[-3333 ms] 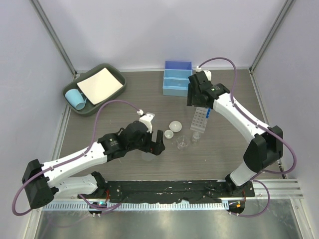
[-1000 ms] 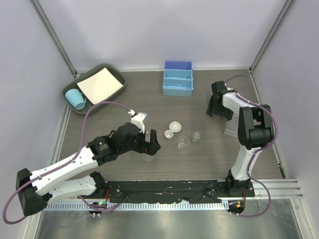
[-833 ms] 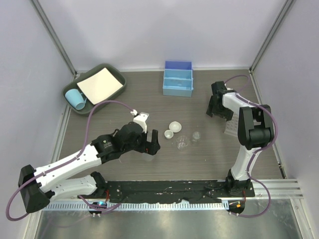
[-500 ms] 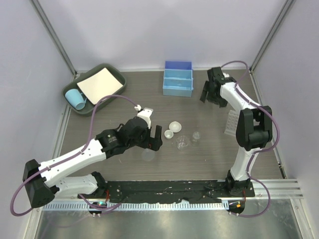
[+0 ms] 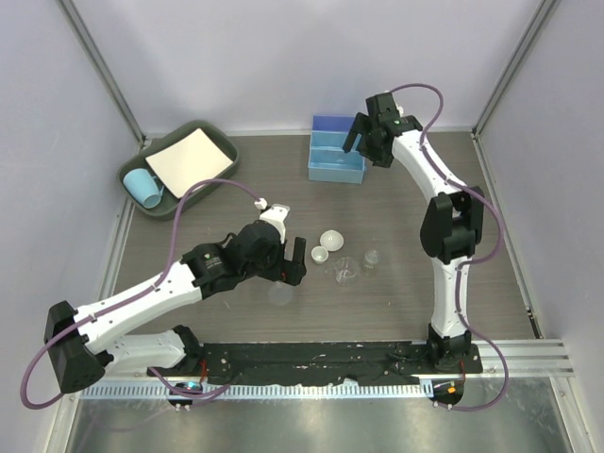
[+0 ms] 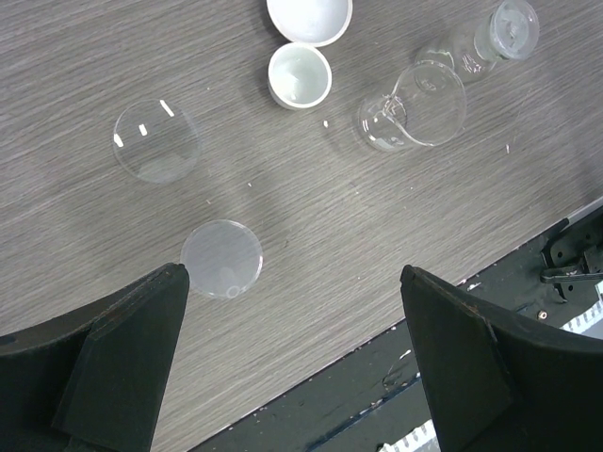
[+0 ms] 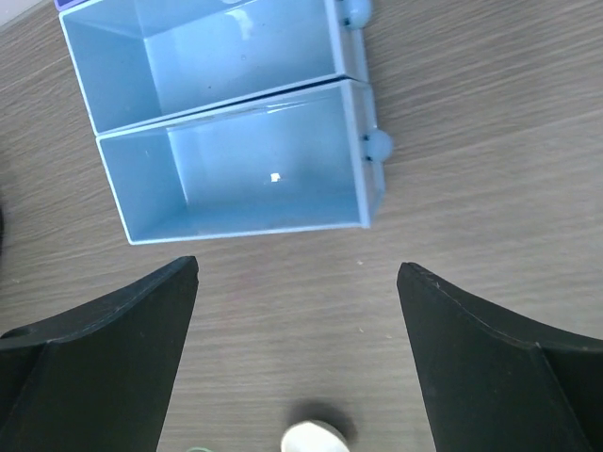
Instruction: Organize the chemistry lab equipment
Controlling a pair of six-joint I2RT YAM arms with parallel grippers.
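Left jaws: wide open, pointing down over the middle of the surface (image 5: pixel 406 293), closed on nothing.

Left wrist view, below the jaws:
- small frosted disc (image 6: pixel 221 259) flat on the surface, just beside the left finger's tip
- larger clear round lid (image 6: pixel 155 141) beyond it, apart
- two round whitish dishes (image 6: pixel 300 75) farther on, set against each other
- tiny beaker (image 6: pixel 415 105) and capped flask (image 6: pixel 499 33) close together to their right

Right jaws: wide open, above the near side of the light-blue divided box (image 7: pixel 236 122) at the far edge of the surface. Two compartments face the wrist camera. There is a white speck (image 7: pixel 274 176) on the floor of the nearer one.

Far left corner: dark green tray (image 5: pixel 200 125) holding a white sheet (image 5: pixel 189 160) and a light-blue cup (image 5: pixel 143 186) on its side.

Obstruction: the right arm (image 5: pixel 444 226) stretches across the right side of the surface and hides what is under it in the top view.
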